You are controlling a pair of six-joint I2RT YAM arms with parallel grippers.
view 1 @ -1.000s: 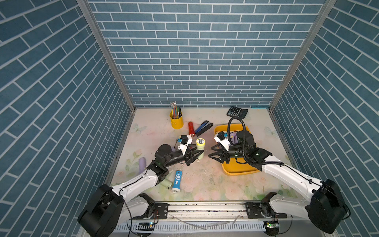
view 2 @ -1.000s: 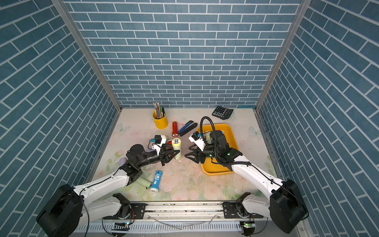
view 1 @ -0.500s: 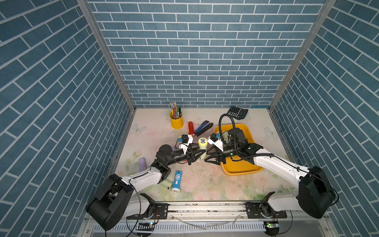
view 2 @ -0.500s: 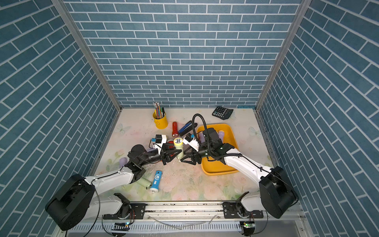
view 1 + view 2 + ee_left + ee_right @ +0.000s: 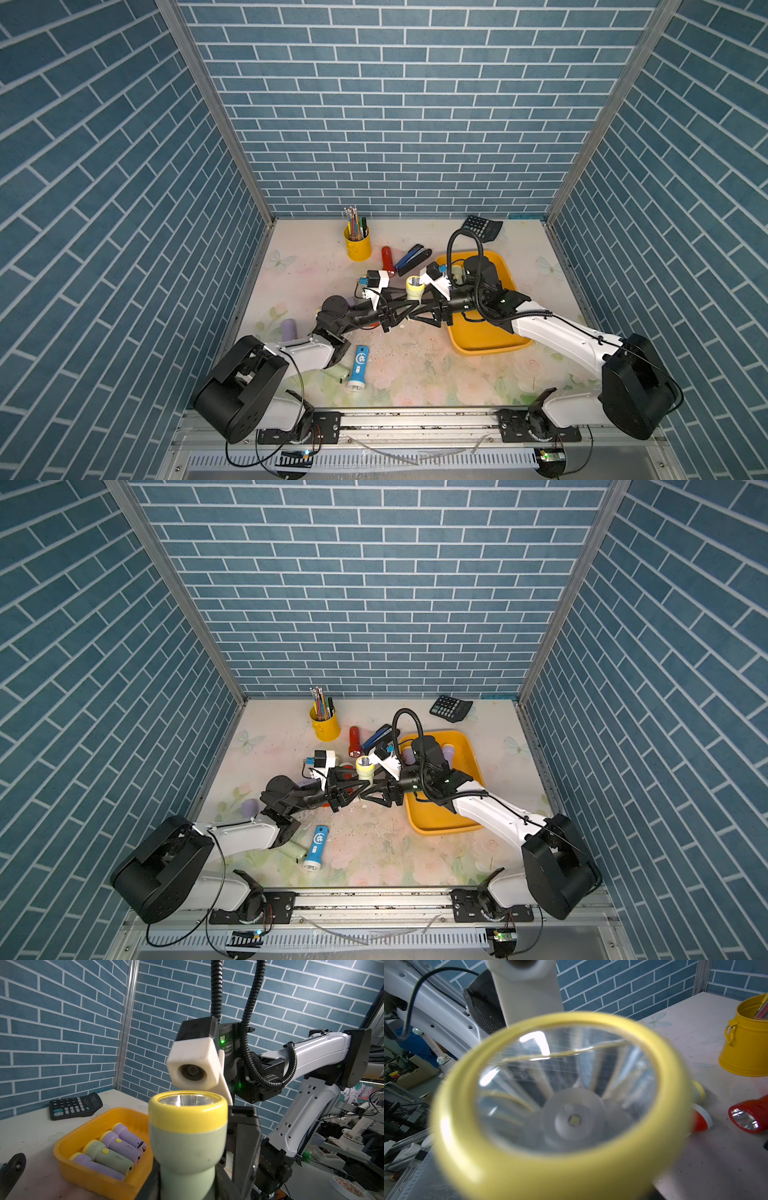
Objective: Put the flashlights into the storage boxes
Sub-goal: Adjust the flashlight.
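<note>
Left fingers (image 5: 398, 309) clamped on body of pale green flashlight (image 5: 414, 287) – upright, yellow head up, over table (image 5: 415, 374) centre, outside yellow tray (image 5: 490, 347). Right fingers (image 5: 245, 1136) right beside its head – gripping or not, can't tell. Four flashlights (image 5: 108, 1157) side by side in tray. Blue flashlight (image 5: 359, 368), red flashlight (image 5: 387, 258), lilac flashlight (image 5: 288, 329) loose on table.

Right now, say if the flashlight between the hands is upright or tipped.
Upright: the pale green flashlight shows its yellow head uppermost, lens facing up.
</note>
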